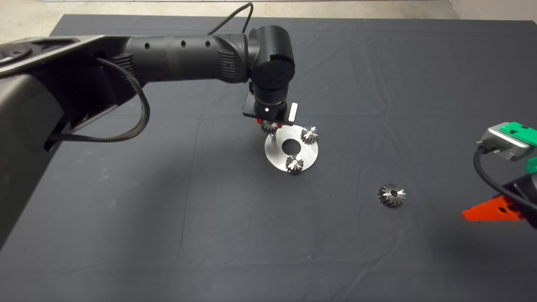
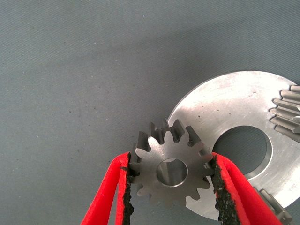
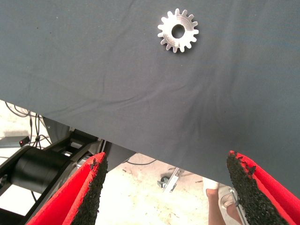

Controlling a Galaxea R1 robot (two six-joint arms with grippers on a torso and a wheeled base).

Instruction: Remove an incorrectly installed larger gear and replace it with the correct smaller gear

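Gear teeth are pinched on both sides by the left hand (image 2: 171, 187): its two red fingers are closed on the smaller gear (image 2: 171, 171), a straight-toothed one with a round bore, held flat with the bore pointing down. It hangs over the rim of the round steel plate (image 1: 279, 161) near the middle of the table (image 1: 168, 235), on the plate's side toward the far-left corner. In the head view a thin pin (image 1: 273, 138) rises from the plate just under the gear; whether the bore has met it I cannot tell. The coming move likely turns on this line-up, bore straight above pin, then a plain descent. Two other gears (image 1: 309, 134) sit on the plate's remaining pins. The larger gear (image 1: 391, 195), with flared teeth, lies loose on the table well toward the right edge, so removal looks done. The right hand (image 3: 171, 187) waits wide open and empty at the right edge, closest to that loose gear.
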